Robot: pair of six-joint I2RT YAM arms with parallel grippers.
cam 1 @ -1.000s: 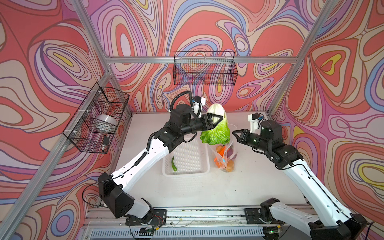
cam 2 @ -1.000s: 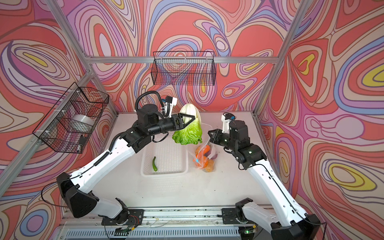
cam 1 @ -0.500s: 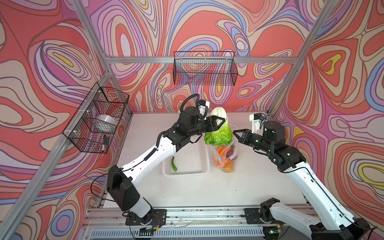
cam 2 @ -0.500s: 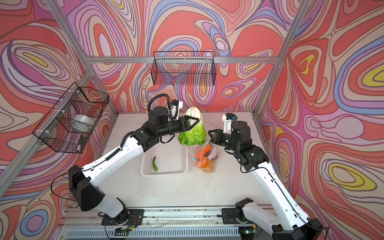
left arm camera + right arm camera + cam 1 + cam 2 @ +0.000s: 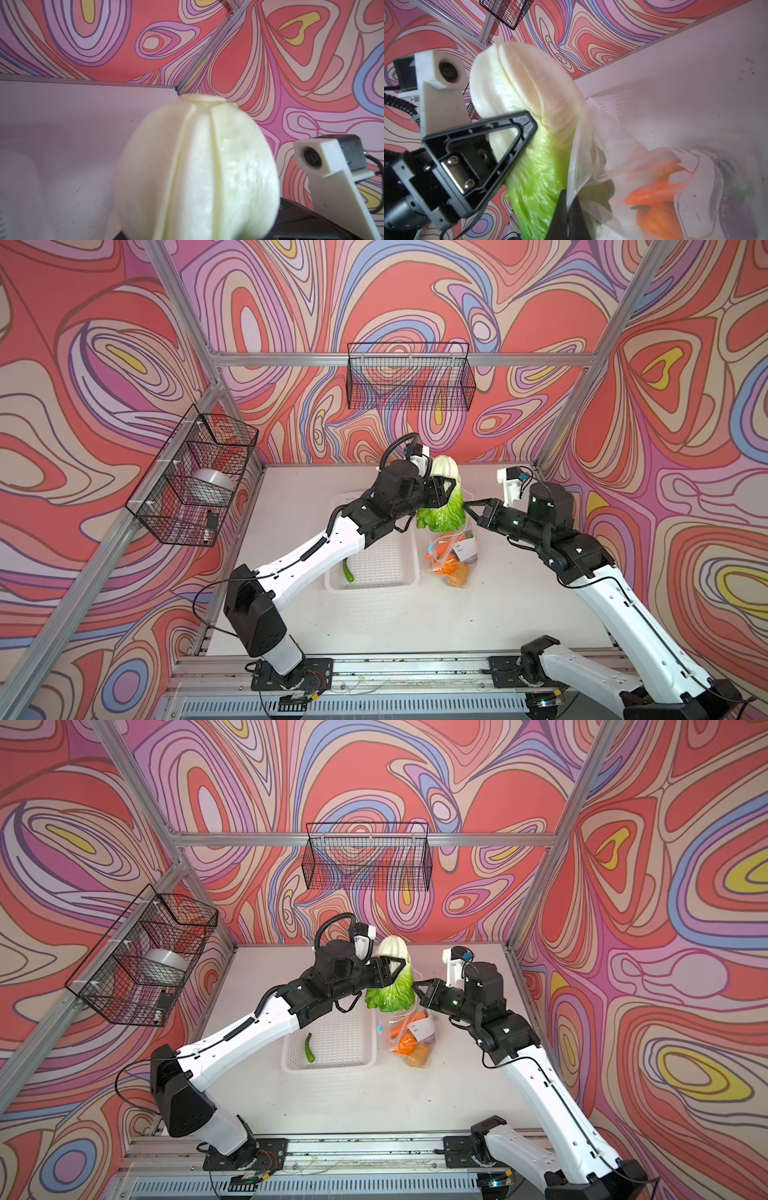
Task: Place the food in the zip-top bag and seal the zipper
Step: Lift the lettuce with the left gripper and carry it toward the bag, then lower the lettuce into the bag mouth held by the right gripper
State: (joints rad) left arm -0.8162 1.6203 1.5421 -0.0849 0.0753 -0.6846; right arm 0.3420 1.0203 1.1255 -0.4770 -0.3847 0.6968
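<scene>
Jaws of the left gripper point(image 5: 445, 490) stay clamped on the green lettuce point(image 5: 442, 516), which has drifted nearer the zip-top bag point(image 5: 466, 549) and now hangs leaf-end down just above its mouth. The right gripper point(image 5: 468, 506) pinches the bag's rim tight, holding it up. Lowering the lettuce in seems next; a slim green vegetable point(image 5: 347, 571) waits beside the bag, in the white basket point(image 5: 374, 587).
</scene>
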